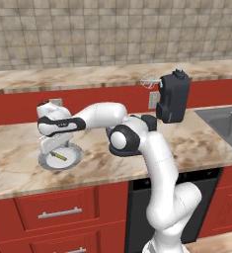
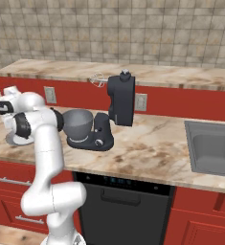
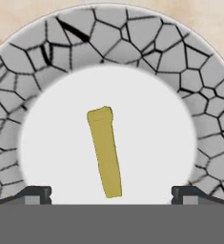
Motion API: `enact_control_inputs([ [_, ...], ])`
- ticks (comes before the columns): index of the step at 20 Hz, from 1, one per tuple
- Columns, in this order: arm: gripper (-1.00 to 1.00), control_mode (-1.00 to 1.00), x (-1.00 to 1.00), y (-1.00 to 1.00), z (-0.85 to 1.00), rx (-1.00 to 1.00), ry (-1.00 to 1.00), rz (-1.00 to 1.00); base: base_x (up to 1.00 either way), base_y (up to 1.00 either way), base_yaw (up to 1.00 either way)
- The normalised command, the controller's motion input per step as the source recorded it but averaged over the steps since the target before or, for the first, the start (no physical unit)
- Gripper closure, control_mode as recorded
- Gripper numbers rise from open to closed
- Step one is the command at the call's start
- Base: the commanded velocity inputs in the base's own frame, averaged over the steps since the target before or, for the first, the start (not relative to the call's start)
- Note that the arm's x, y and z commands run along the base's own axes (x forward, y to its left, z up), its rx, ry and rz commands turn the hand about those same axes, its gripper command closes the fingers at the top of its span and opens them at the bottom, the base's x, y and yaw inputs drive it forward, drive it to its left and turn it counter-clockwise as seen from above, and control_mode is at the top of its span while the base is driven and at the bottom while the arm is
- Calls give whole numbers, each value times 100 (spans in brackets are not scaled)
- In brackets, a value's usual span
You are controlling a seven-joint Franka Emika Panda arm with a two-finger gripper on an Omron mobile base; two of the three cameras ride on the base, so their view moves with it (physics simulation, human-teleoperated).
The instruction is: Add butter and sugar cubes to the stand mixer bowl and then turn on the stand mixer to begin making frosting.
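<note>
gripper (image 3: 111, 193) spread wide, empty | butter (image 3: 105, 150) lies at centre of plate (image 3: 147, 43) | risk: thin stick may slip if jaws close off-centre

marbled counter (image 1: 196, 143), grey-rimmed plate (image 1: 74, 159) at left, stand mixer (image 2: 115, 112) near middle

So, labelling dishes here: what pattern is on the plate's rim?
Grey with black crackle lines on the plate; clearest in the hand view.
</note>
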Motion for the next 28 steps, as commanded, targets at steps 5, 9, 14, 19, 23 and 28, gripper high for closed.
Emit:
enact_control_inputs([
  [5,-100,-100,0,-13,-18,0,0,0,0,0,0],
  [9,-100,-100,0,-25,-26,0,0,0,0,0,0],
  [14,-100,-100,0,-25,-26,0,1,0,0,0,0],
  [19,-100,-100,0,-2,-28,3,0,0,0,0,0],
  [23,-100,-100,0,1,-22,8,0,0,0,0,0],
  [28,-100,-100,0,8,-33,5,0,0,0,0,0],
])
